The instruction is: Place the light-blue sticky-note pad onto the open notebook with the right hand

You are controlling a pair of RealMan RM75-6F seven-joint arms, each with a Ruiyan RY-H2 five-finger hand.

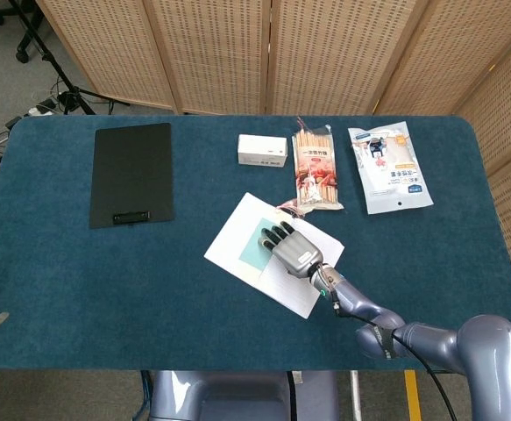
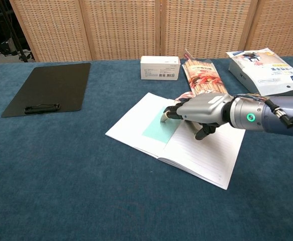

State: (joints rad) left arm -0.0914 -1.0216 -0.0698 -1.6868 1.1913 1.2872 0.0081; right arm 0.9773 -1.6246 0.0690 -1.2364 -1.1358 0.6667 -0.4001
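R hand (image 1: 292, 251) flat on blue pad (image 1: 255, 246), on open notebook (image 1: 236, 239)

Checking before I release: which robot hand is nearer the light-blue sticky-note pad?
The right robot hand. Its fingertips rest at the near edge of the light-blue sticky-note pad, which lies on the open notebook. The left robot hand shows only in part at the far left edge of the head view, so it is well away.
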